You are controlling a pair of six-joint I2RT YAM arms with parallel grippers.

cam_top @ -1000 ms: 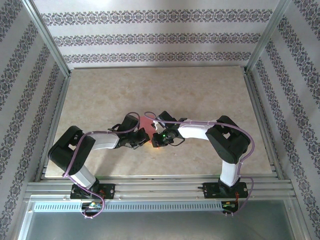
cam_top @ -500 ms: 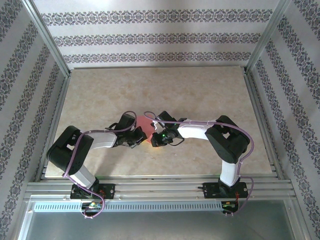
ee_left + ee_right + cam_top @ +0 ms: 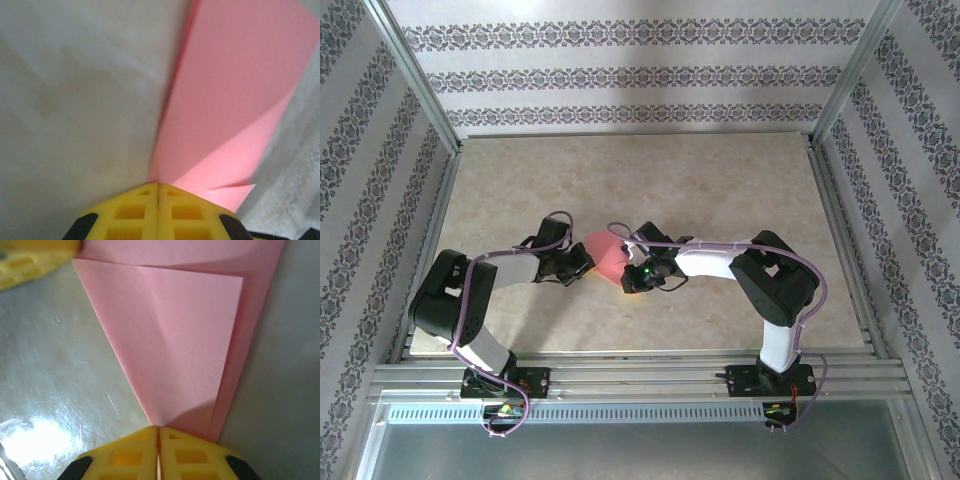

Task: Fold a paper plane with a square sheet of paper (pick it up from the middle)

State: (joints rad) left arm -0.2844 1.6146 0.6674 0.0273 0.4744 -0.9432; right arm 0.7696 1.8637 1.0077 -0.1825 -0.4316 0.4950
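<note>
The pink sheet of paper lies partly folded at the middle of the table between both grippers. In the right wrist view the paper shows a triangular flap over a longer layer, narrowing to a point at my right gripper, which is shut on that point. My right gripper sits at the paper's near right end. My left gripper is at its left edge. In the left wrist view the paper rises from my left gripper, shut on its edge. A left finger shows by the flap's corner.
The beige marbled table has open room behind and to both sides of the paper. Aluminium frame posts and patterned walls close it in. A metal rail with the arm bases runs along the near edge.
My left gripper has moved left and slightly back, off the top of the paper to its left edge, so more pink shows. The right arm has stayed put.
</note>
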